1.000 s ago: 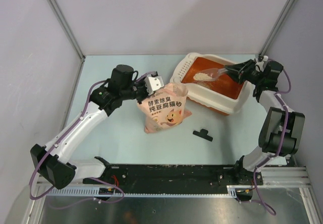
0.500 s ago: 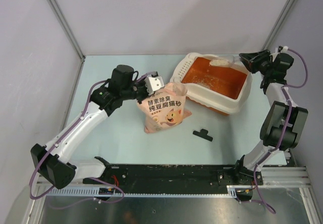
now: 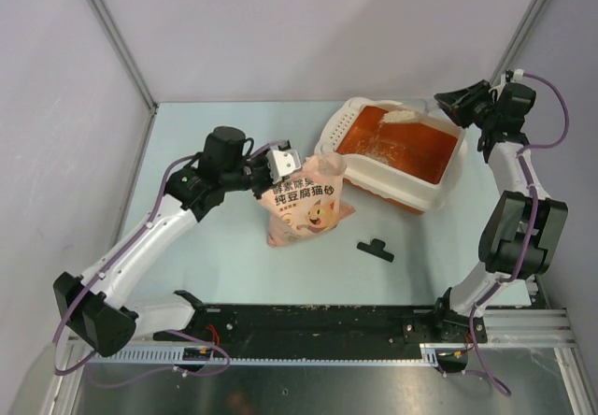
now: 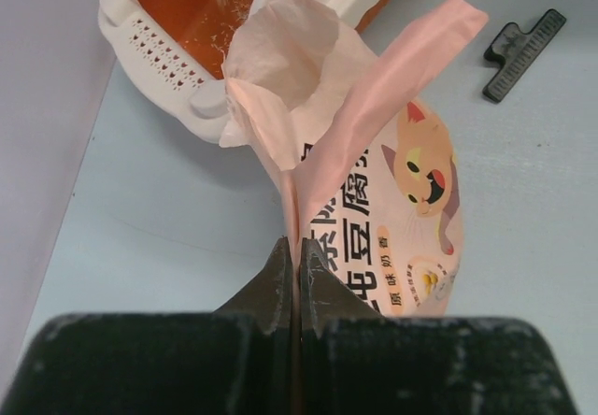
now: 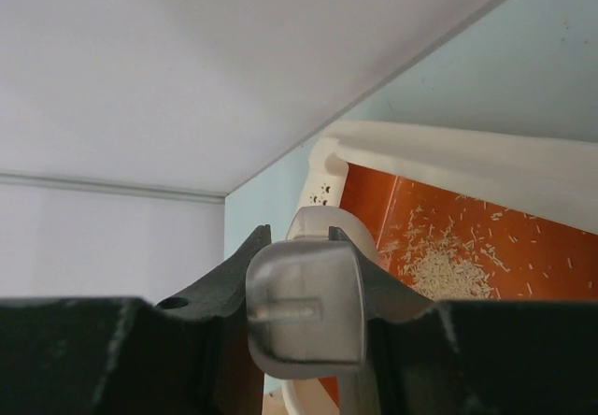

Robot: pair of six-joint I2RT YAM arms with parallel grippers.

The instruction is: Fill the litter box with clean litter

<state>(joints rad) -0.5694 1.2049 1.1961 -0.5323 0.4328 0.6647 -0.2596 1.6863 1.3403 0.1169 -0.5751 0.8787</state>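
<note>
The litter box (image 3: 452, 170), cream outside and orange inside, stands at the back right with its perforated ledge (image 3: 348, 123) on the left end. My right gripper (image 3: 448, 106) hangs over the far rim, shut on the handle of a clear scoop (image 3: 404, 113) that carries clean litter. A thin pale trail runs from the scoop down the orange wall. In the right wrist view a small patch of clean litter (image 5: 439, 270) lies on the orange floor beyond the scoop handle (image 5: 304, 307). My left gripper (image 4: 299, 247) is shut on the top edge of the open pink bag (image 4: 374, 181).
A black clip (image 3: 376, 249) lies on the table in front of the box, right of the pink bag (image 3: 304, 205). Grey walls close in the back and both sides. The box's ledge (image 4: 159, 50) is just beyond the bag's mouth.
My right gripper has moved the scoop from the middle of the box back to the far rim. The left arm and the bag shifted slightly.
</note>
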